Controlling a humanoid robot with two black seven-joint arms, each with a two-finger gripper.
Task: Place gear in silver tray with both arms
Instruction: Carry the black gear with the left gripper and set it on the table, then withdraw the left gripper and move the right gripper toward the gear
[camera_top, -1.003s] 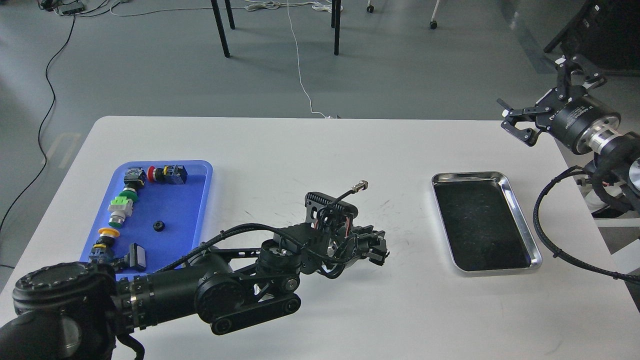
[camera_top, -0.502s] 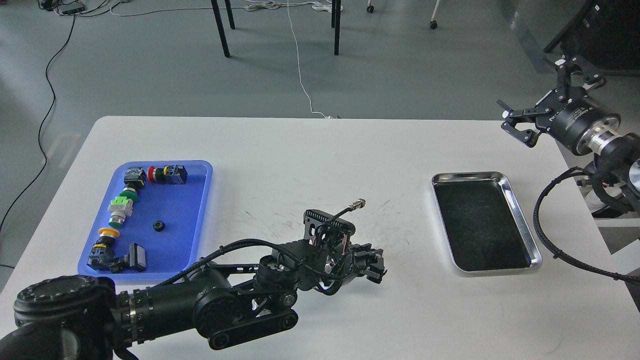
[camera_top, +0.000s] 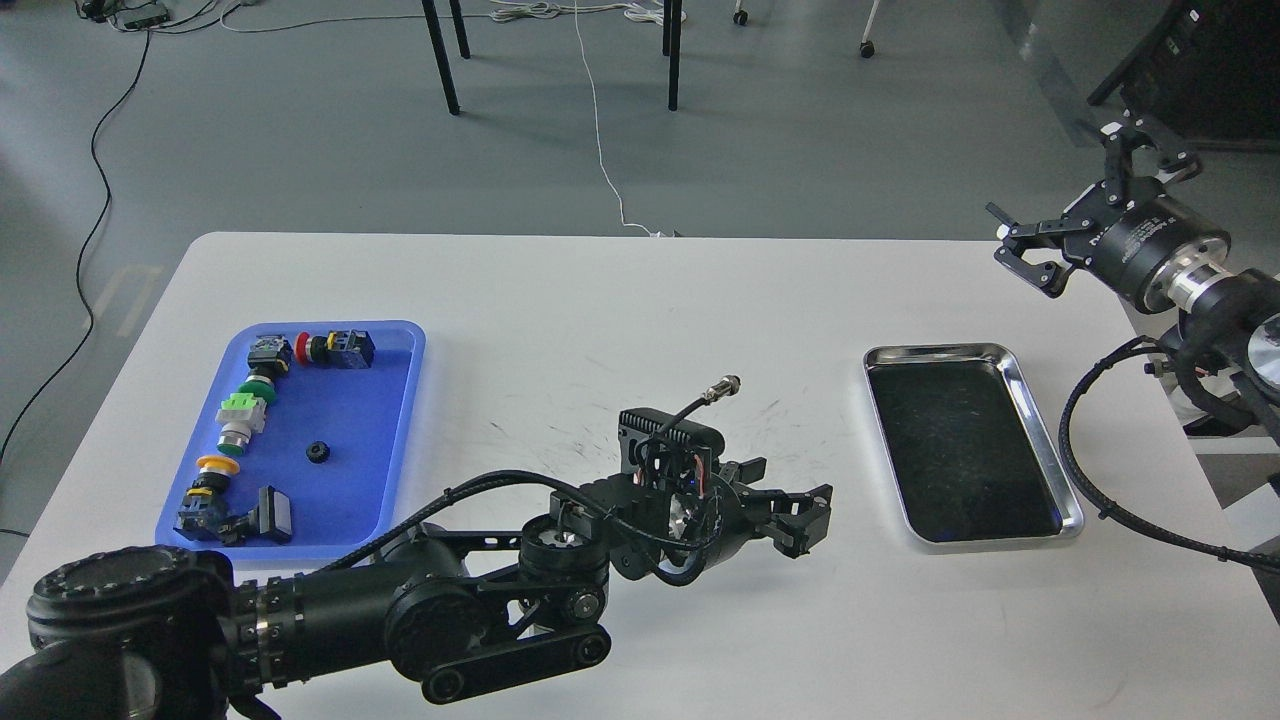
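Note:
The silver tray (camera_top: 1045, 440) lies on the right of the white table and its dark bottom is bare. A small black gear (camera_top: 318, 452) lies in the blue tray (camera_top: 385, 430) at the left. My left gripper (camera_top: 790, 500) hovers low over the middle of the table, left of the silver tray, with its fingers spread and nothing between them. My right gripper (camera_top: 1085, 205) is raised past the table's far right corner, above and beyond the silver tray, with its fingers wide apart and empty.
The blue tray also holds several push-button switches (camera_top: 240, 420) along its left and top sides. A silver-tipped cable connector (camera_top: 722, 385) sticks up from the left wrist. Chair legs and cables are on the floor behind the table.
My left gripper has moved right toward the silver tray and its fingers have spread open. My right gripper has hardly moved.

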